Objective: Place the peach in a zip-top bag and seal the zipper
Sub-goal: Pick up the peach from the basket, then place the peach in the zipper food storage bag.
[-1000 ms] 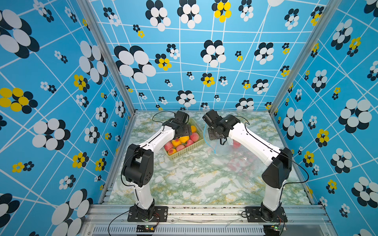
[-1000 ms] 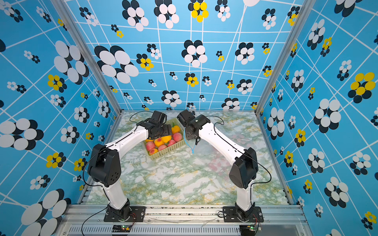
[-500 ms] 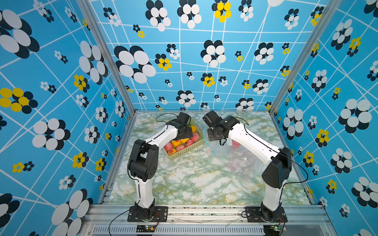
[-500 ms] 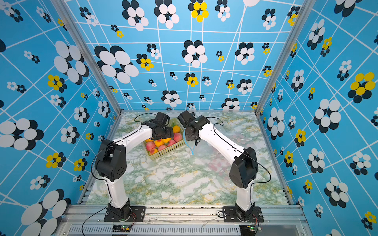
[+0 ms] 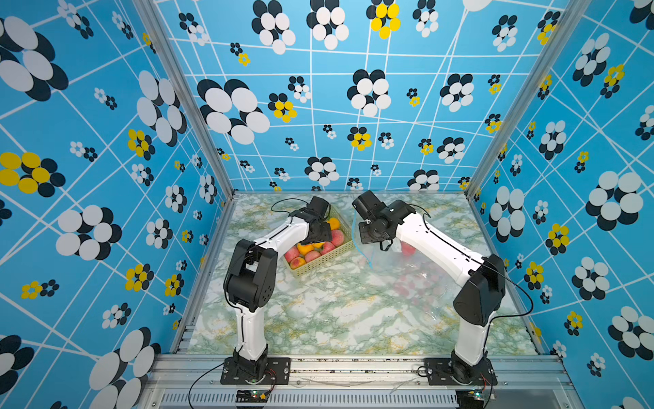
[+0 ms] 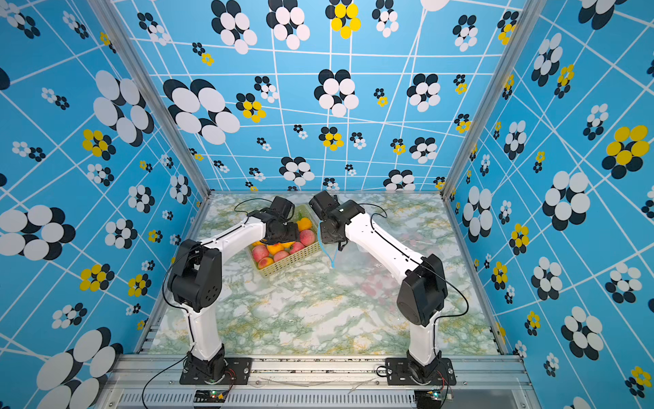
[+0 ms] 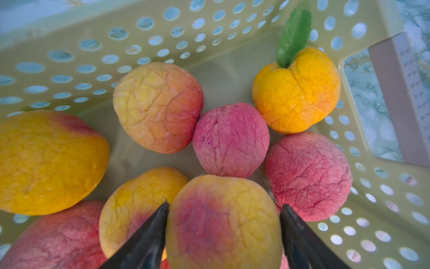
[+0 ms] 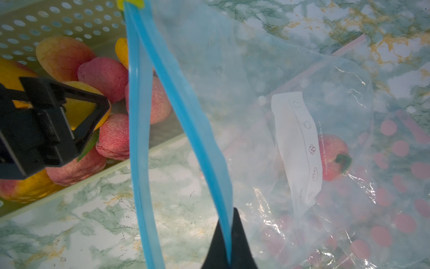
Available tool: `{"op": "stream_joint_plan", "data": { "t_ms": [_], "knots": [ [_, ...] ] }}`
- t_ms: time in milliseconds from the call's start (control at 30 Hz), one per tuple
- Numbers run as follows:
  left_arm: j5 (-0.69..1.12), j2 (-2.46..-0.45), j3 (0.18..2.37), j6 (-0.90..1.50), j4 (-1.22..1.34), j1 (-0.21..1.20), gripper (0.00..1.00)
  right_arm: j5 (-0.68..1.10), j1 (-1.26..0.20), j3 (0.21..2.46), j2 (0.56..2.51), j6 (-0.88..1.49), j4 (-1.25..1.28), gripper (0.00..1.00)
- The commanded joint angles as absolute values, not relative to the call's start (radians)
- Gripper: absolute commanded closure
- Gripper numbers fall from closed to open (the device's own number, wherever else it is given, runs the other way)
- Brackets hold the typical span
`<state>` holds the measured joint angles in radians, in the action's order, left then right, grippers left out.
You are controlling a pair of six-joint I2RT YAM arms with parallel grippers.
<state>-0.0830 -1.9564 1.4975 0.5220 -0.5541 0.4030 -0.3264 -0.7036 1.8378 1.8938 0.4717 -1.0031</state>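
Observation:
A cream perforated basket [image 5: 320,265] [image 6: 288,263] [image 7: 93,46] holds several peaches. My left gripper [image 5: 320,235] [image 6: 283,233] [image 7: 225,205] reaches down into it. Its two fingers press the sides of a yellow-and-red peach [image 7: 223,221], which still rests among the others. My right gripper [image 5: 368,235] [image 6: 327,235] [image 8: 232,214] is shut on the blue zipper strip [image 8: 186,116] of a clear zip-top bag [image 5: 389,262] [image 8: 279,69]. It holds that edge up beside the basket, so the mouth gapes toward the basket.
A red fruit [image 8: 332,156] shows through the clear plastic; whether it lies inside the bag I cannot tell. Another bag with red dots [image 5: 417,287] [image 8: 395,149] lies flat on the marble table [image 5: 336,318] under my right arm. Blue flowered walls close in three sides.
My left arm's elbow has swung inward while the gripper stayed in the basket, and its jaws have narrowed onto the peach. The right gripper and the bag have not moved.

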Motion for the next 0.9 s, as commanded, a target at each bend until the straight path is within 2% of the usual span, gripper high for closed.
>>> {"op": "stream_joint_plan", "data": {
  "t_ms": [0, 100, 433, 700, 867],
  "knots": [
    [-0.097, -1.956, 1.523, 0.514, -0.57, 0.401, 0.31, -0.318, -0.698, 1.812, 1.87, 0.49, -0.986, 1.0],
    [-0.099, -1.923, 1.513, 0.517, -0.568, 0.401, 0.37, -0.317, -0.696, 1.796, 1.861, 0.493, -0.972, 1.0],
    [-0.02, -1.724, 1.423, 0.534, -0.499, 0.401, 0.43, -0.288, -0.692, 1.781, 1.856, 0.492, -0.94, 1.0],
    [0.206, -1.573, 1.305, 0.626, -0.31, 0.406, 0.46, -0.235, -0.68, 1.755, 1.842, 0.501, -0.899, 1.0],
    [0.323, -1.552, 1.258, 0.719, -0.162, 0.432, 0.46, -0.19, -0.675, 1.751, 1.833, 0.508, -0.88, 1.0]
  ]
}}
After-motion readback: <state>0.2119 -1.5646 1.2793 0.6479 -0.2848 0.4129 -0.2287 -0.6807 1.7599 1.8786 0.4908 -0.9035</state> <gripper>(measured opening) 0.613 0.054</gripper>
